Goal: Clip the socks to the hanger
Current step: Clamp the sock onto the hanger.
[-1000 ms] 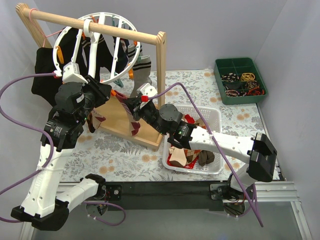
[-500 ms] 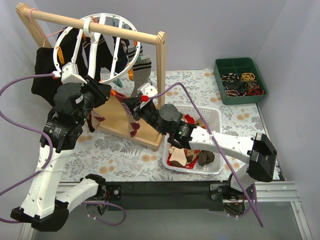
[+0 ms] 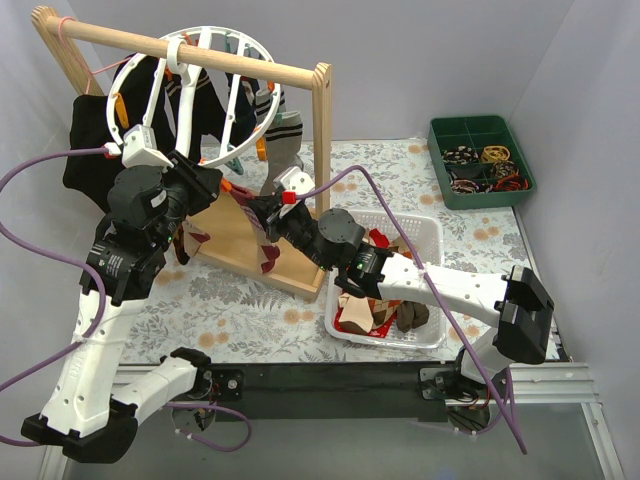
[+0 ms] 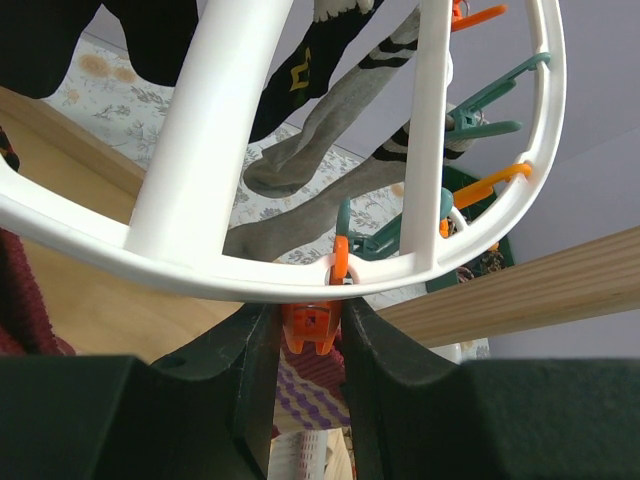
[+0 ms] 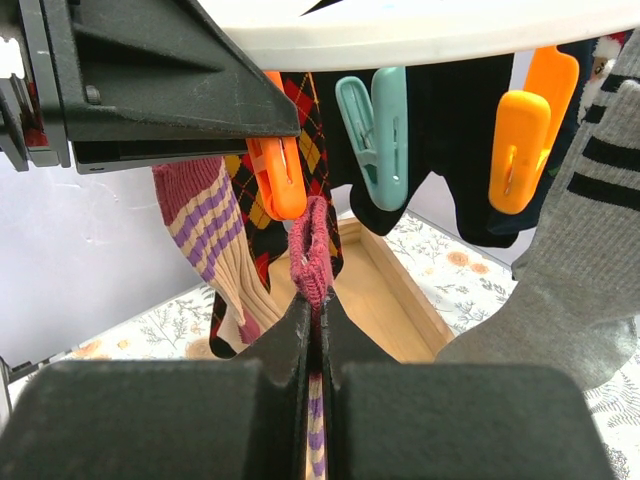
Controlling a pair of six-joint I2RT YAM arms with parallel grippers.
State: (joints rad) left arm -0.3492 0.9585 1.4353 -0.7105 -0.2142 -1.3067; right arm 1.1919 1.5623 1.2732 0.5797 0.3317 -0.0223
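no legible text, no labels or brands; no numbers or signs anywhere

The white hanger [image 4: 190, 150] has an orange peg [image 5: 278, 175] and a teal peg [image 5: 373, 125]. The dark red sock [image 5: 312, 250] has purple stripes, and the grey sock [image 5: 580, 280] has black stripes.

A robot test bench in a lab, for all the homely laundry props. Plain pale walls [image 3: 420, 60] box in the wooden rail stand [image 3: 200, 58]. In front of the stand a floral tablecloth [image 3: 250, 300] runs to a black mounting rail [image 3: 330, 378] carrying two white robot arms [image 3: 90, 330]. Purple cables [image 3: 50, 153] loop beside the stand.
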